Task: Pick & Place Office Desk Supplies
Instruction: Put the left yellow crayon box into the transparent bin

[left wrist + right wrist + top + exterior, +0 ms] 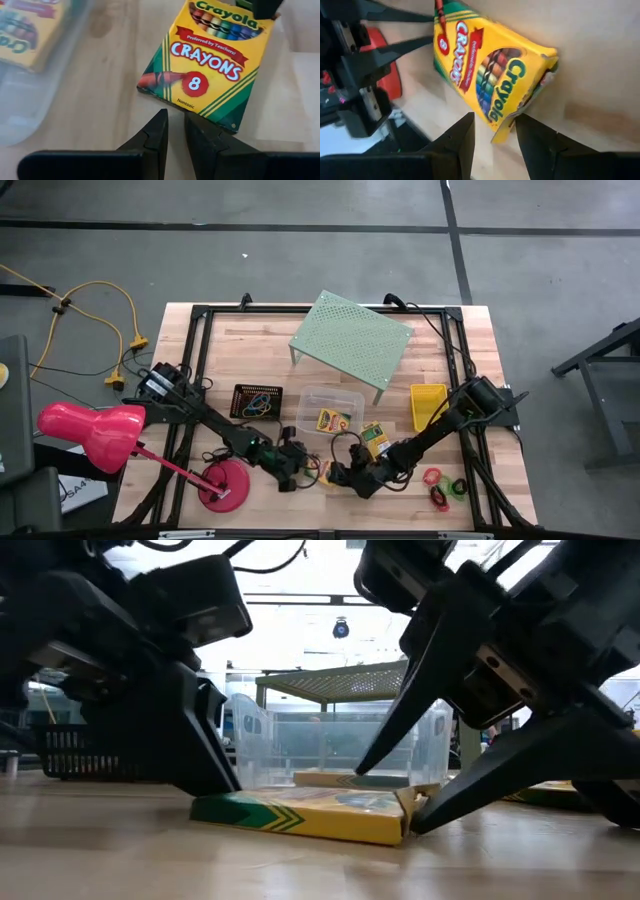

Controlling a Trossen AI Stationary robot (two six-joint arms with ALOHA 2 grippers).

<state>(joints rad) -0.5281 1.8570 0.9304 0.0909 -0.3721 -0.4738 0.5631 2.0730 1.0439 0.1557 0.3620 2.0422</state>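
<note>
A crayon box (207, 60) lies flat on the wooden table (480, 350), near the front edge, and both arms have their tips right at it — one at each end. The left gripper (176, 131) is low at one end of the box. Its two dark fingers (152, 137) stand close together with only a thin gap, and nothing is between them; the box lies just past their tips. The right gripper (494, 131) is at the other end, where the flap of the box sticks up a little. Its fingers (536, 135) stand a bit apart, one on each side of that corner, but I cannot tell if they are squeezing it. Just behind the box is the clear tub (333, 408) with another crayon box (333, 419) inside it, and a third crayon box (373, 439) lies just beside the tub. The small black mesh tray (257, 400) with coloured rubber bands (259, 404) in it sits to the left of the tub. The yellow basket (428, 406) is on the right, and little red, green and black rings (444, 484) lie near the front right of the table.
</note>
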